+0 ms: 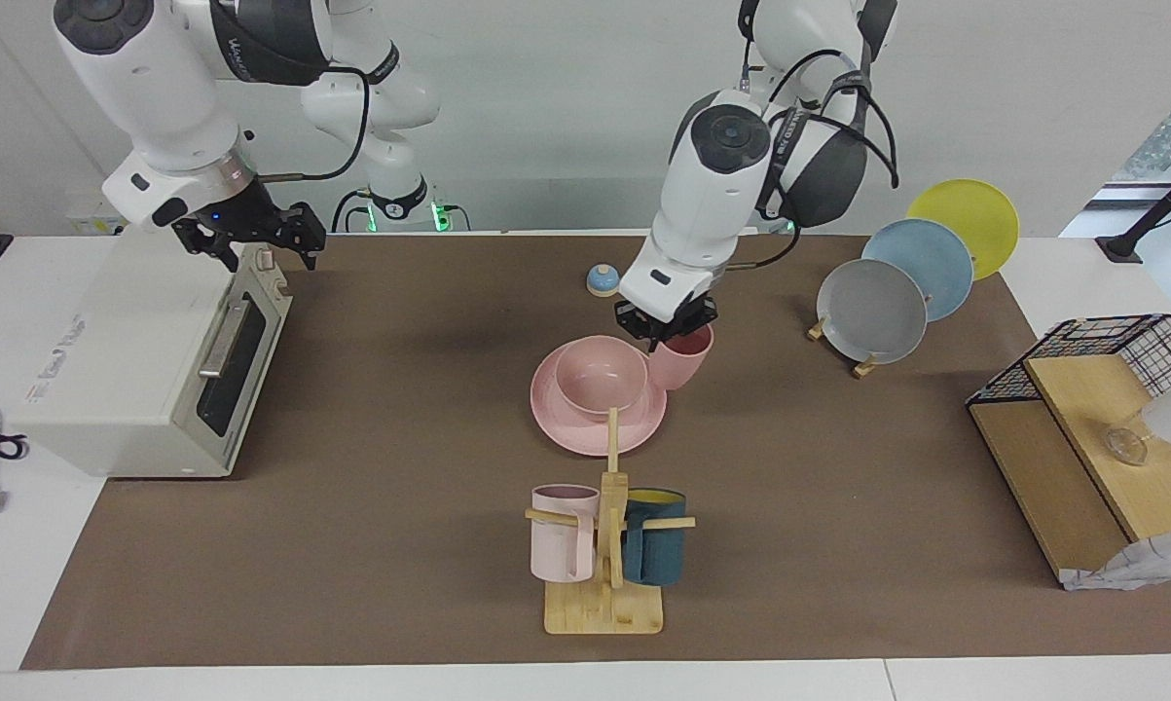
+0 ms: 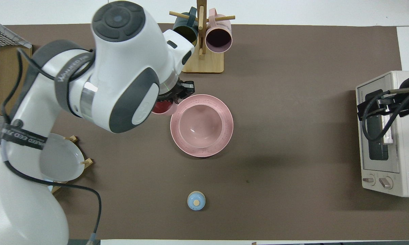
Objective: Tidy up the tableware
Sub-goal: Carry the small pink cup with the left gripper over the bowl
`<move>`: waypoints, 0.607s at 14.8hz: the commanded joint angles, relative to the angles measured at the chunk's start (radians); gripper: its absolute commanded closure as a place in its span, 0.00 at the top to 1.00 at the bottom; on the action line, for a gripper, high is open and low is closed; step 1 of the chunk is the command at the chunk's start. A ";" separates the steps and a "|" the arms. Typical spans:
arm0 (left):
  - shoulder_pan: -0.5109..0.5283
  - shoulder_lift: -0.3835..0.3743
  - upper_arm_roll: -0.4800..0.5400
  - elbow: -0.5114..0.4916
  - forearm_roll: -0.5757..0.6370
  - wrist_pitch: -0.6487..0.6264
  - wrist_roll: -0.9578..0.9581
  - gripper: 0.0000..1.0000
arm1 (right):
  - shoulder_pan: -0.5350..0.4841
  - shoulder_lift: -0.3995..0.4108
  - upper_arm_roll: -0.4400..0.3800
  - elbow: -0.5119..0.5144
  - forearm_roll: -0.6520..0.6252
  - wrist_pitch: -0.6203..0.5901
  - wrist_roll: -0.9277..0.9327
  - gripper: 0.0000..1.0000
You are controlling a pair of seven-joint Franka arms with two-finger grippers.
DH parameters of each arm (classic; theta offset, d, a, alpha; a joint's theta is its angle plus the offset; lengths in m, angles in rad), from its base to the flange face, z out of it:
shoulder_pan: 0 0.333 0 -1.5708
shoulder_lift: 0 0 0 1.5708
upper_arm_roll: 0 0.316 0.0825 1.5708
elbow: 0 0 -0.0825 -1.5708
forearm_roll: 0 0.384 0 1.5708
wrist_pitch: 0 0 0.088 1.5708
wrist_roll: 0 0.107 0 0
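The pink plate (image 1: 595,435) (image 2: 225,134) lies mid-table with the pink bowl (image 1: 600,375) (image 2: 200,126) upright on it. My left gripper (image 1: 665,336) (image 2: 172,100) is shut on the rim of the pink cup (image 1: 684,362) (image 2: 163,108). It holds the cup tilted right beside the plate's edge, toward the left arm's end of the table. I cannot tell whether the cup rests on the mat. My right gripper (image 1: 259,251) (image 2: 377,105) is open and empty, waiting over the toaster oven (image 1: 157,360) (image 2: 384,136).
A wooden mug rack (image 1: 604,594) (image 2: 204,64) with a pale pink mug (image 1: 564,545) and a teal mug (image 1: 655,552) stands farther from the robots than the plate. A rack of grey, blue and yellow plates (image 1: 872,310), a wire-and-wood shelf (image 1: 1081,438) and a small blue bell (image 1: 602,281) (image 2: 196,200) are also here.
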 commanded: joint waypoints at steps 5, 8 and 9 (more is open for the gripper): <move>-0.082 0.080 0.019 -0.001 -0.019 0.094 -0.124 0.00 | -0.071 -0.019 0.017 -0.021 0.018 0.018 -0.036 1.00; -0.091 0.106 0.019 -0.004 -0.025 0.126 -0.139 0.00 | -0.074 -0.021 0.017 -0.019 0.024 0.014 -0.036 1.00; -0.093 0.106 0.019 -0.019 -0.025 0.137 -0.139 0.00 | -0.075 -0.021 0.017 -0.019 0.027 0.014 -0.036 1.00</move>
